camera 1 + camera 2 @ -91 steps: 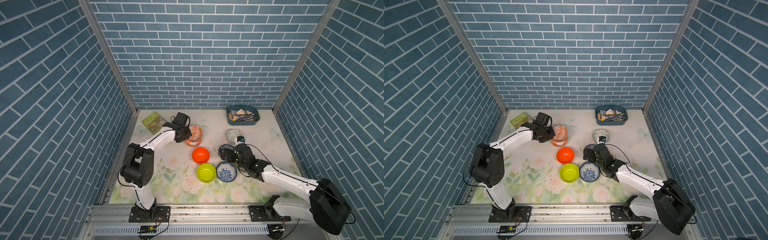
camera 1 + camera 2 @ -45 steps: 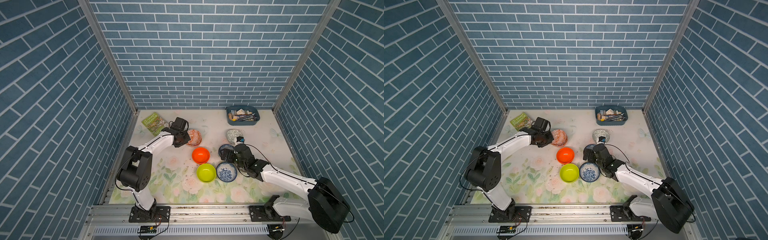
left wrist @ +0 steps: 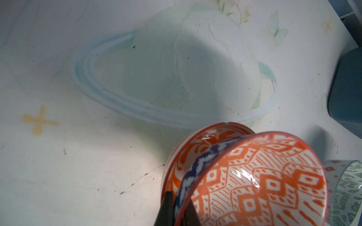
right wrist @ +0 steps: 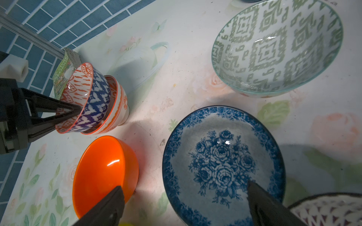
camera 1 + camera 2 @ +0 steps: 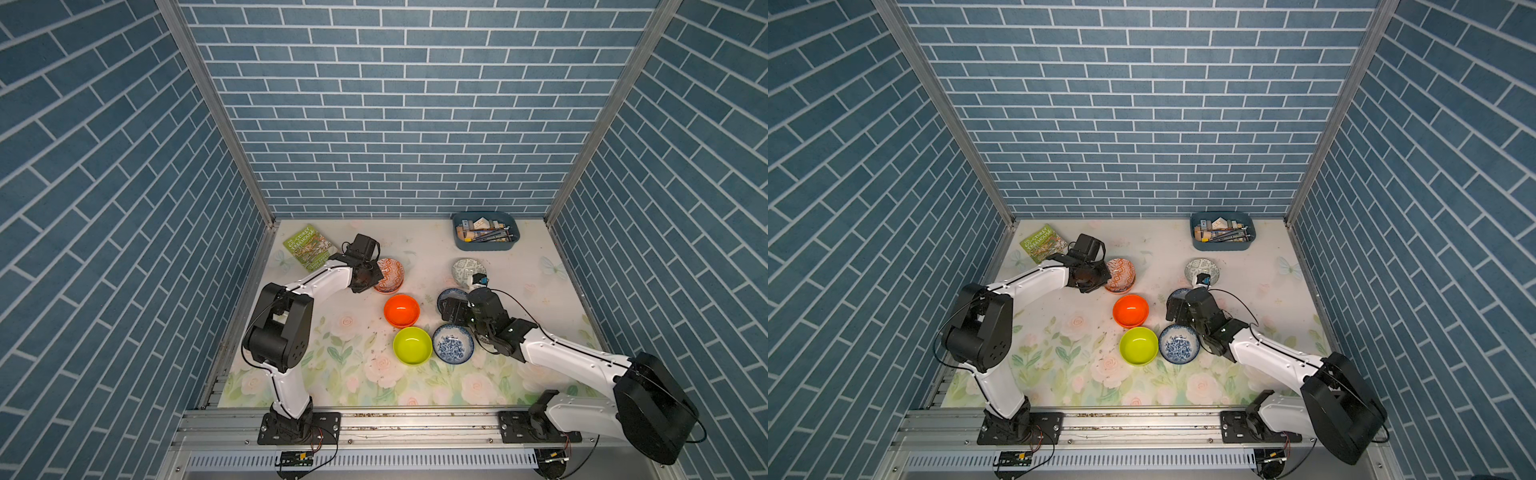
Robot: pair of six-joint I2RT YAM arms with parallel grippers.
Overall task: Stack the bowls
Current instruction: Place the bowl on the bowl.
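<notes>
Since a second ago the left gripper (image 3: 178,201) has tipped the patterned orange-white bowl (image 4: 86,97) from a steep, almost edge-on tilt to a flatter lean, at 11 o'clock of the plain orange bowl. It now lies inside the second orange-white bowl (image 4: 118,103), which stands on the mat. The jaws stay clamped on its rim, pinching it from inside and outside. The right gripper (image 4: 184,185) has hardly shifted. Its jaws stand wide apart, holding nothing, over the shallow blue floral bowl (image 4: 221,166) at 3 o'clock of the plain orange bowl (image 5: 401,309).

The held bowl shows orange diamonds inside and a blue-and-white zigzag outside; the lower one carries orange scrolls on white. The upper seems to rest on the lower one's rim, though the contact is hidden. The plain orange bowl sits at the mat's centre, glossy and upright. The lime-green bowl (image 5: 412,345) is just at its 6 o'clock, and a blue-white bowl (image 5: 453,343) with a dark rim lies just beside the lime one at 3 o'clock. The grey-green patterned bowl (image 5: 468,269) stands at 2 o'clock of the centre, near the blue floral one but not touching it.
</notes>
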